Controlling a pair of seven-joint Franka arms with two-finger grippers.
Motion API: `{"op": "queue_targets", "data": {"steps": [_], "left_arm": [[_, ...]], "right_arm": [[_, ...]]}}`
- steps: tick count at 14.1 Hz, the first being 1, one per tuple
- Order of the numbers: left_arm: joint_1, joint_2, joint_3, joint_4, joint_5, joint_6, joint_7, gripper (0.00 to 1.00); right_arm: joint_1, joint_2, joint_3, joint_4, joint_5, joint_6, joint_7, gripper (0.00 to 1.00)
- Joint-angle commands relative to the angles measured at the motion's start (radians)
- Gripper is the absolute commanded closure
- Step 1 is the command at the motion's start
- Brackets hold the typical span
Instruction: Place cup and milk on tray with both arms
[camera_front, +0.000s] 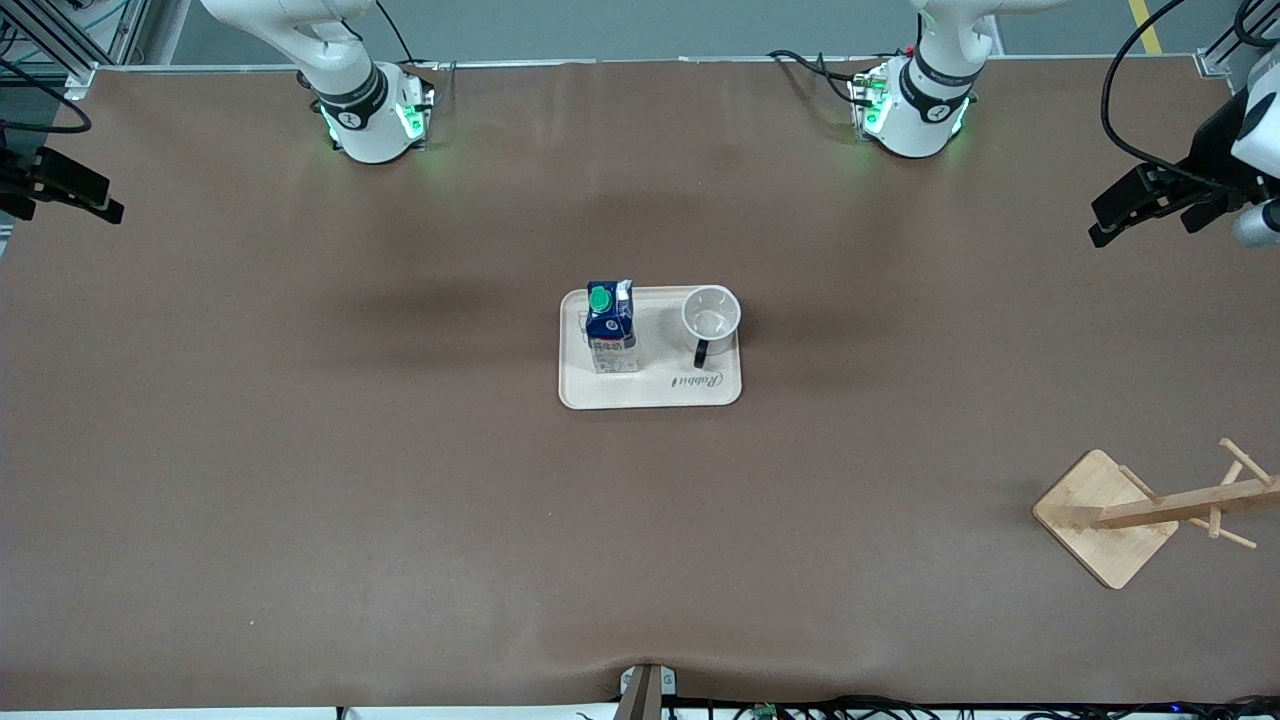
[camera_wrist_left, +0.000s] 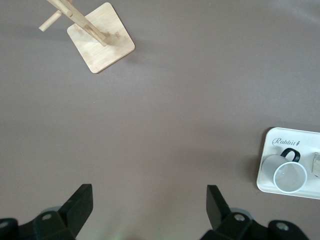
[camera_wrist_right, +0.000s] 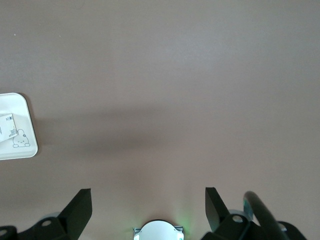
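Observation:
The cream tray (camera_front: 650, 392) lies in the middle of the table. On it stands the milk (camera_front: 611, 325), upright, at the end toward the right arm. The white cup (camera_front: 711, 315) stands upright beside it, toward the left arm, its black handle pointing at the front camera. My left gripper (camera_front: 1105, 222) hangs open and empty over the left arm's end of the table. The left wrist view shows its gripper (camera_wrist_left: 149, 200), the cup (camera_wrist_left: 285, 174) and the tray (camera_wrist_left: 286, 141) well apart. My right gripper (camera_front: 108, 203) hangs open and empty over the right arm's end. The right wrist view shows its gripper (camera_wrist_right: 148, 202), a corner of the tray (camera_wrist_right: 22, 107) and the milk (camera_wrist_right: 6, 127).
A wooden rack (camera_front: 1105, 515) stands upright near the left arm's end, nearer the front camera than the tray; it also shows in the left wrist view (camera_wrist_left: 100, 42). The right arm's base (camera_wrist_right: 159, 231) shows at the bottom edge of the right wrist view.

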Motion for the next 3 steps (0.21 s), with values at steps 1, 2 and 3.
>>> {"op": "queue_targets", "data": {"steps": [1,2,3], "left_arm": [[0.000,0.020,-0.011,0.019,-0.010,-0.010,0.012,0.00],[0.002,0.022,-0.013,0.021,-0.009,-0.010,0.012,0.00],[0.000,0.023,-0.013,0.023,-0.007,-0.010,0.012,0.00]], "right_arm": [[-0.025,-0.018,0.007,-0.010,0.030,0.007,-0.011,0.00],[-0.027,-0.016,0.007,-0.010,0.030,0.007,-0.011,0.00],[-0.028,-0.016,0.007,-0.010,0.030,0.005,-0.011,0.00]]}}
